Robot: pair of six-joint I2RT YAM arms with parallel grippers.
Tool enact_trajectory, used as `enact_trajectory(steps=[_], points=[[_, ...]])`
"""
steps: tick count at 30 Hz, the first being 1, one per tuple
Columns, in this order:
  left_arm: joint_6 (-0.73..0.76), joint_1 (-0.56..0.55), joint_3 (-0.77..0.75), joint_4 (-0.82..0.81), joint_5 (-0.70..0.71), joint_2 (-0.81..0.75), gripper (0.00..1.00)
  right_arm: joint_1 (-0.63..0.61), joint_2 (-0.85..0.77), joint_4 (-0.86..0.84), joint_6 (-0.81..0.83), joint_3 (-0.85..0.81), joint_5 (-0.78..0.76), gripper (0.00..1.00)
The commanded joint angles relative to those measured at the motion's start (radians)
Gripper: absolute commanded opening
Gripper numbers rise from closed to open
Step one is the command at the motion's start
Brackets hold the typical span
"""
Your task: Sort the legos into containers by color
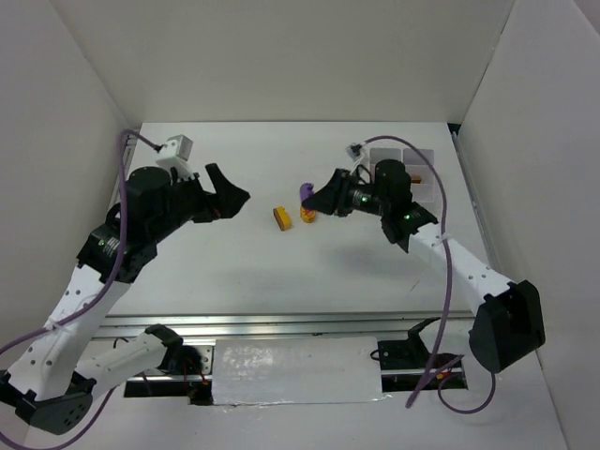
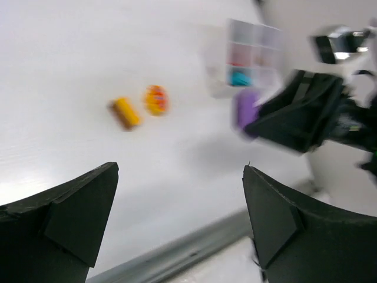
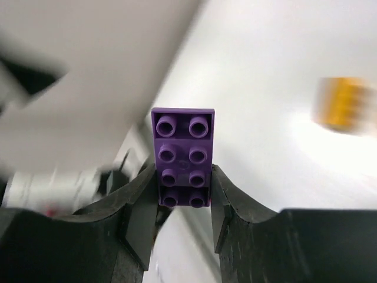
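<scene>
My right gripper (image 1: pixel 313 199) is shut on a purple studded lego (image 3: pixel 182 154) and holds it above the table; the brick also shows in the top view (image 1: pixel 306 191) and blurred in the left wrist view (image 2: pixel 245 111). A yellow-orange rectangular lego (image 1: pixel 281 217) and an orange rounded lego (image 1: pixel 307 216) lie on the table mid-field, just left of and below that gripper. They also show in the left wrist view, the rectangular one (image 2: pixel 126 112) and the rounded one (image 2: pixel 156 99). My left gripper (image 1: pixel 231 195) is open and empty, left of both bricks. The translucent tray (image 1: pixel 422 164) stands at the back right, partly hidden by the right arm.
White walls close in the table on three sides. A metal rail (image 1: pixel 300 323) and a taped strip run along the near edge. In the left wrist view the tray (image 2: pixel 250 56) holds a cyan piece (image 2: pixel 238 77).
</scene>
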State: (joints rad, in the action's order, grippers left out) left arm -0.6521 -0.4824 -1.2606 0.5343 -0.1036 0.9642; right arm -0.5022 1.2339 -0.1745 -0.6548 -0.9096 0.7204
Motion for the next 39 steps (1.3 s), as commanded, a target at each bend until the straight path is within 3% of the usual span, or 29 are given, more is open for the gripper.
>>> enact_trajectory(steps=[1,3,7,10,15,27,29,39], points=[[0.046,0.004,-0.008,0.199,0.459,-0.057,0.99,0.182,0.025,0.321,-0.064,-0.121,-0.394,0.00],[0.084,0.004,0.032,0.204,0.516,-0.085,0.99,0.249,0.064,0.470,-0.097,-0.218,-0.659,0.00],[0.111,0.005,0.191,0.207,0.544,-0.128,1.00,0.436,0.207,0.581,-0.201,-0.362,-0.857,0.00],[0.115,0.004,0.277,0.191,0.523,-0.147,1.00,0.537,0.335,0.625,-0.284,-0.500,-0.874,0.00],[0.154,0.001,0.277,0.151,0.452,-0.128,1.00,0.577,0.481,0.673,-0.361,-0.621,-0.917,0.00],[0.197,0.010,0.285,0.127,0.352,-0.094,1.00,0.597,0.605,0.659,-0.431,-0.741,-0.901,0.00],[0.200,0.010,0.283,0.128,0.348,-0.091,1.00,0.600,0.616,0.662,-0.434,-0.749,-0.903,0.09],[0.207,0.011,0.287,0.125,0.331,-0.093,0.99,0.617,0.630,0.659,-0.439,-0.736,-0.903,0.19]])
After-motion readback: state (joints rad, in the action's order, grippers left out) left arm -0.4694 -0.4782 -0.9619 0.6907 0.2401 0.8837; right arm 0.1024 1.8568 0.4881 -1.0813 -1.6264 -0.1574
